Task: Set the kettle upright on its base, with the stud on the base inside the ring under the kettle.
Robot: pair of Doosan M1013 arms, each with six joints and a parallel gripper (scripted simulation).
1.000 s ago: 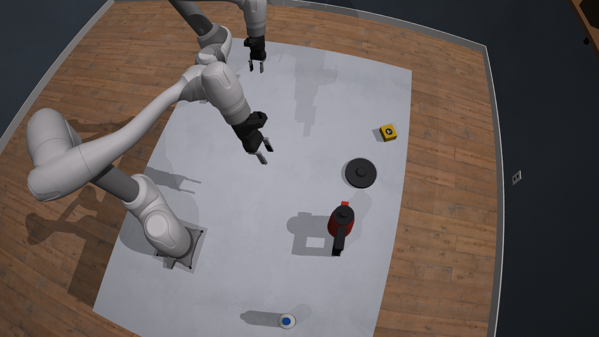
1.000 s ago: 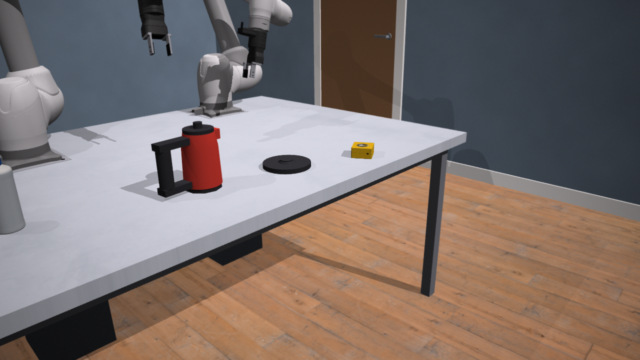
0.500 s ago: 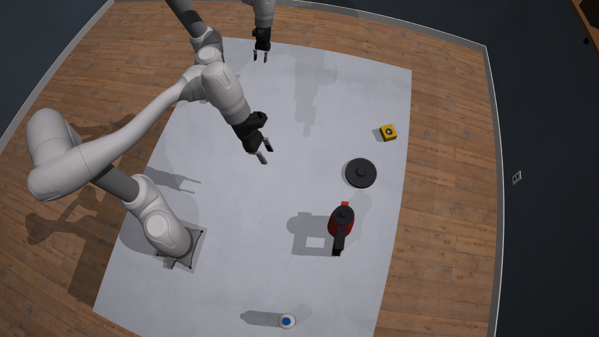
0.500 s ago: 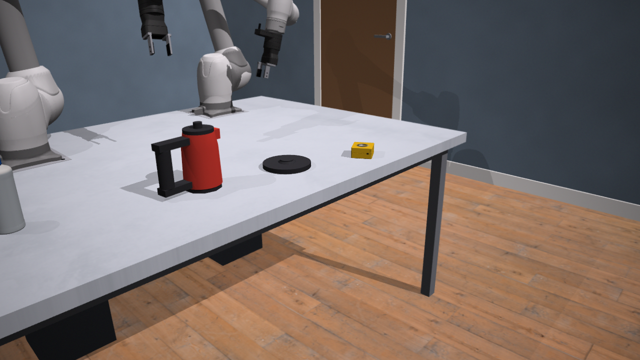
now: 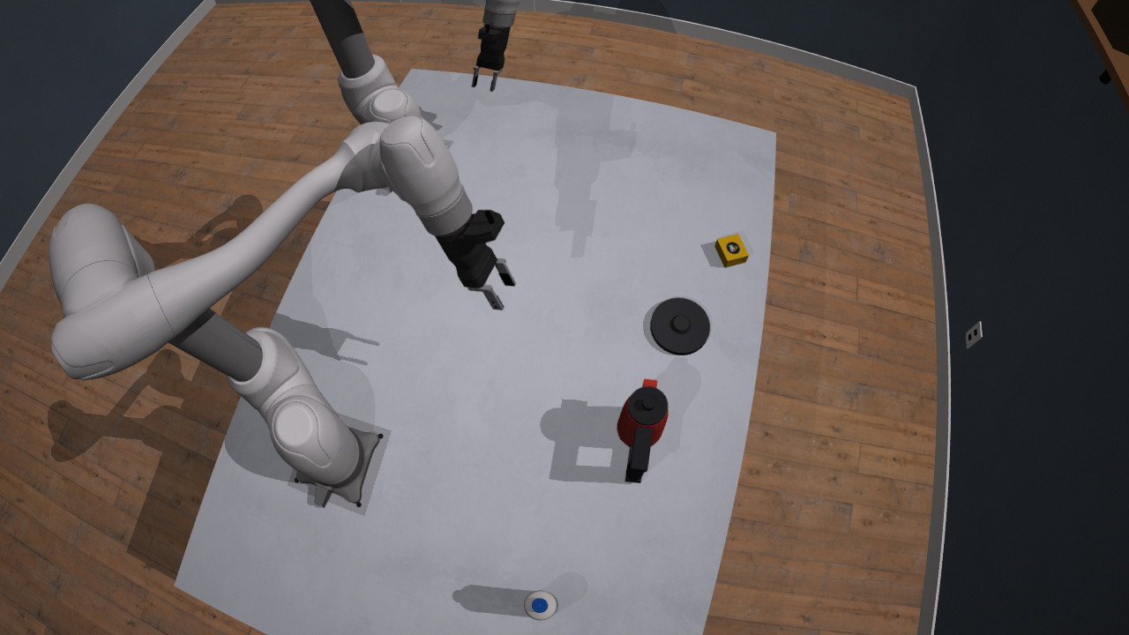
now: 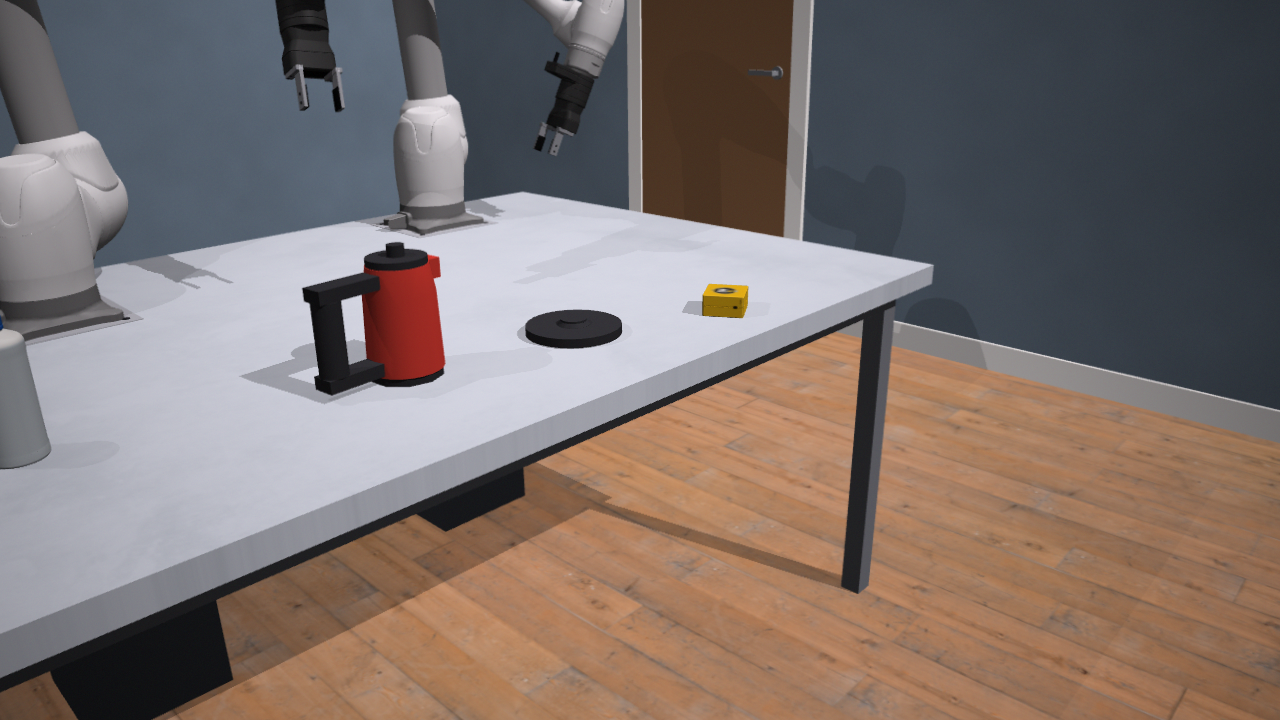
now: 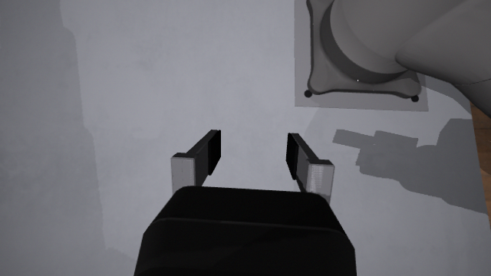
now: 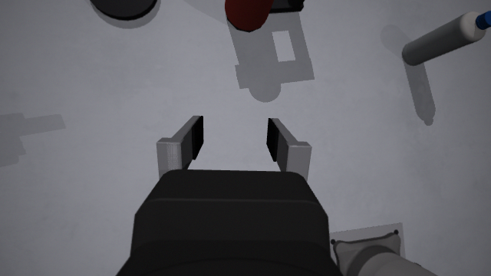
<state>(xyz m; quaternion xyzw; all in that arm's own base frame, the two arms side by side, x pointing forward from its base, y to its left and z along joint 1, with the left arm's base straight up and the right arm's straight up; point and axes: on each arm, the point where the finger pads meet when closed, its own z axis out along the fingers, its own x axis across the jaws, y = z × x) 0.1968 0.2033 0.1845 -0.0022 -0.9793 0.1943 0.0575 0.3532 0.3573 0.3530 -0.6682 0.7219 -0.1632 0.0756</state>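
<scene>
The red kettle (image 5: 629,430) (image 6: 402,322) (image 8: 249,13) stands upright on the table beside its base, not touching it. Its black handle (image 5: 641,448) (image 6: 330,340) points away from the base. The ring under the kettle is hidden. The round black base (image 5: 680,343) (image 6: 572,336) (image 8: 126,8) lies flat, its raised stud (image 5: 680,323) (image 6: 572,318) uncovered. My right gripper (image 5: 504,294) (image 6: 322,109) (image 8: 235,130) is open and empty, raised well away from the kettle. My left gripper (image 5: 483,86) (image 6: 546,151) (image 7: 253,145) is open and empty above the table's far end.
A yellow box (image 5: 731,250) (image 6: 725,304) sits past the base, near the table edge. A grey-white bottle with a blue cap (image 5: 540,605) (image 6: 19,402) (image 8: 437,44) stands on the kettle's handle side. The right arm's base (image 5: 355,474) stands across the table from the kettle.
</scene>
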